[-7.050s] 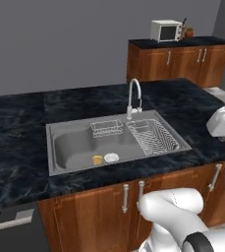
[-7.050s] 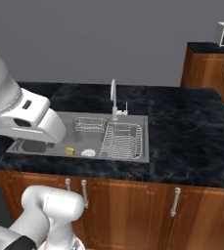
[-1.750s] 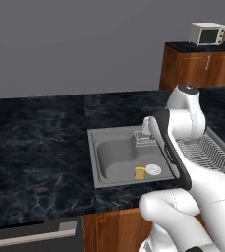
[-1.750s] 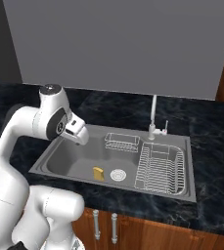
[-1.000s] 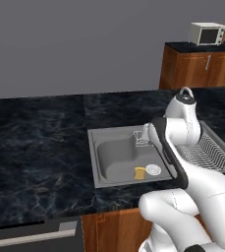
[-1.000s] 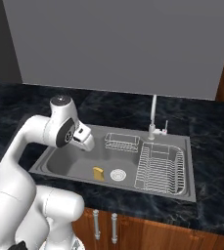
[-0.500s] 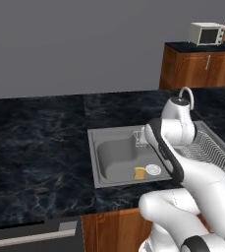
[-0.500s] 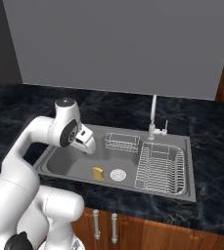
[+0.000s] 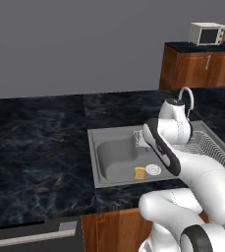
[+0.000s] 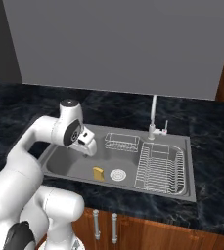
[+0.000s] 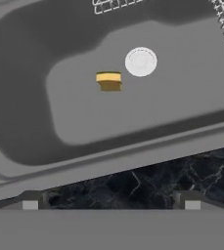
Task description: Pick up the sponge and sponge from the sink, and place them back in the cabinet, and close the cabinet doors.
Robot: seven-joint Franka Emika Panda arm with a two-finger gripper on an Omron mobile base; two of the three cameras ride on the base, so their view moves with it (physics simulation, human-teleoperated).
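Over the last second I have swung my gripper [image 10: 88, 146] lower, over the near left of the sink [image 10: 64, 163], jaws spread wide and holding nothing, so the reach is under way but no grasp yet. In the basin one yellow sponge [image 11: 108, 81] stands just beside the drain [image 11: 141, 61]; a second I cannot make out. The wire basket [image 10: 122, 142] looks bare.

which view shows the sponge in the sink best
The hand view: it looks straight down into the sink, and the sponge sits unobstructed beside the drain. The right base view shows the sponge small but clear. The left base view shows it small, close to the arm.
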